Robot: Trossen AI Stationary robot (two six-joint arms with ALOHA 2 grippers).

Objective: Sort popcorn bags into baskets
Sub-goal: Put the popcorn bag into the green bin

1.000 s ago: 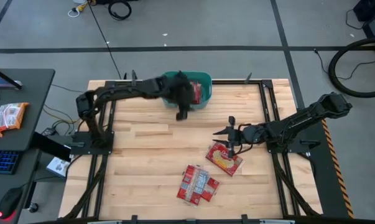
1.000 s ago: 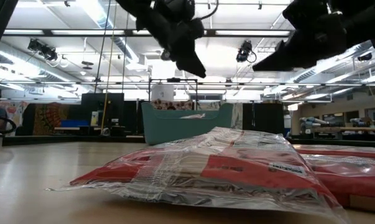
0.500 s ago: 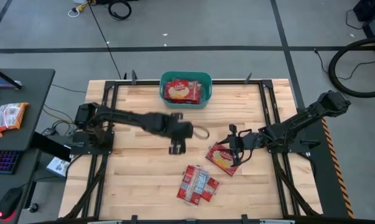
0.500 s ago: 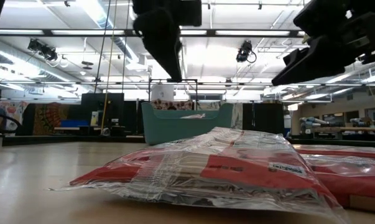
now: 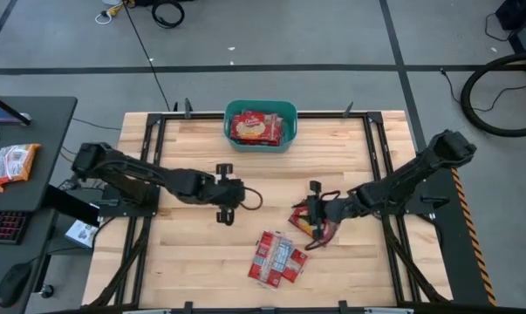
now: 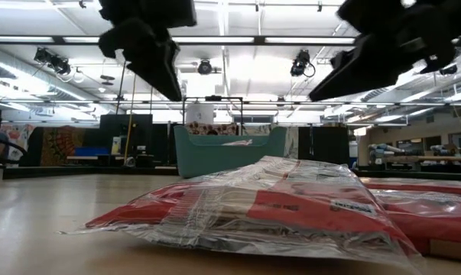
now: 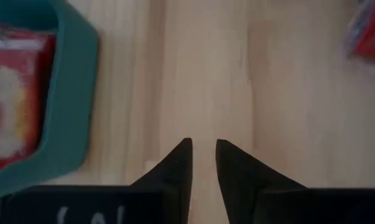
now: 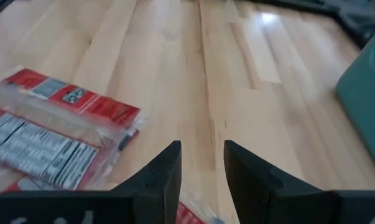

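The teal basket [image 5: 290, 112] stands at the table's far middle with a red popcorn bag [image 5: 256, 127] lying flat in it; both also show in the left wrist view, the basket [image 7: 72, 106] and the bag [image 7: 13, 99]. Another red bag with a popcorn picture [image 5: 303, 228] lies on the table, and a pile of red bags [image 5: 278, 257] lies nearer the front edge. My left gripper [image 5: 236, 194] hangs empty over bare wood mid-table, slightly open [image 7: 203, 146]. My right gripper [image 5: 310, 208] is open [image 8: 201, 146] just above the picture bag's far end.
A desk left of the table holds orange-white packets [image 5: 10, 163], a keyboard [image 5: 1, 225] and a mouse [image 5: 14, 283]. Black frame rails [image 5: 380, 157] run along the table's sides. In the low view the bag pile [image 6: 268, 206] fills the foreground in front of the basket [image 6: 228, 150].
My left gripper has drawn back from over the basket toward the near edge, then toward the left, leaving the bag in the basket in plain sight. My right gripper has gone down and toward the near-left, over the picture bag. The bags on the table have stayed put.
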